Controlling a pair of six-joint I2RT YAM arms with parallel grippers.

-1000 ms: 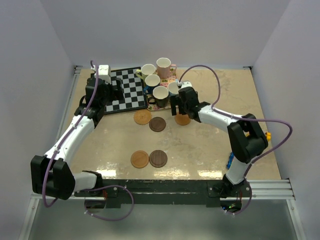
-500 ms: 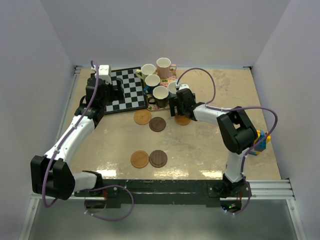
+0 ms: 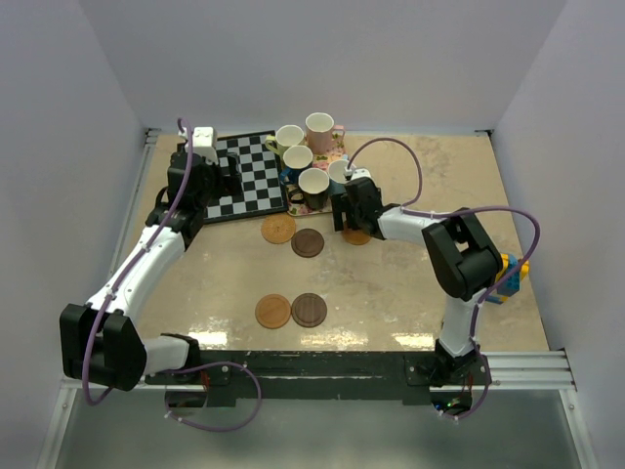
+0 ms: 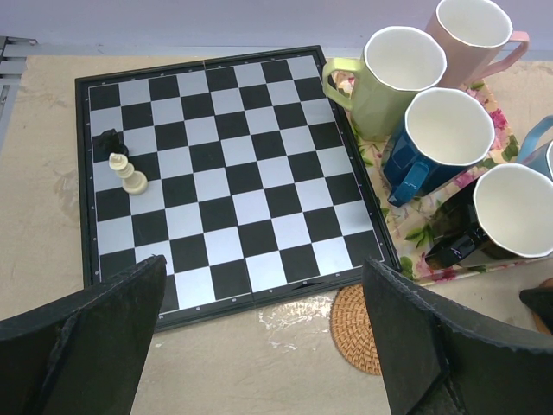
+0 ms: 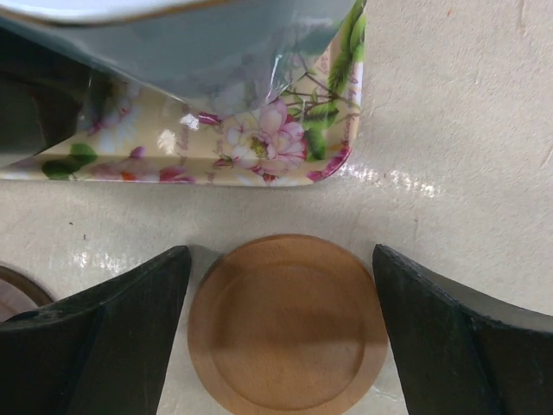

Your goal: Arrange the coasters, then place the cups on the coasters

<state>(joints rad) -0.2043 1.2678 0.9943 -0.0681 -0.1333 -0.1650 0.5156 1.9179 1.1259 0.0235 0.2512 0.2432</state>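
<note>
step in hand: coaster arranging – cups not started. all five cups (image 3: 297, 157) sit on the floral tray (image 5: 259, 169) at the far side, none on a coaster.

right gripper (image 5: 281, 259) is down over an orange-brown coaster (image 5: 288, 324) that lies flat on the table (image 5: 449, 104), just in front of the tray's corner. the light blue cup (image 5: 173, 43) stands at that corner. jaws released, one finger either side of the disc, nothing clamped. can't tell whether the pads touch its rim yet.

left gripper (image 4: 263, 328) is wide open and holds nothing, hovering over the near edge of the chessboard (image 4: 225, 173), left of the tray.

other coasters, top view: second orange coaster (image 3: 278, 229) and dark coaster (image 3: 308, 242) side by side mid-table, near the targeted one. near orange coaster (image 3: 272, 311) and near dark coaster (image 3: 309, 310) sit together close to the arm bases, well apart from the tray. my read: the near pair is the start of the row, three left to move.

next move as i see it: close on the disc's rim and lift. it's thin, so the fingers need to be right down at the table – too high and they shut over it. stay clear of the tray corner on the lift, then set it beside the near pair.
</note>
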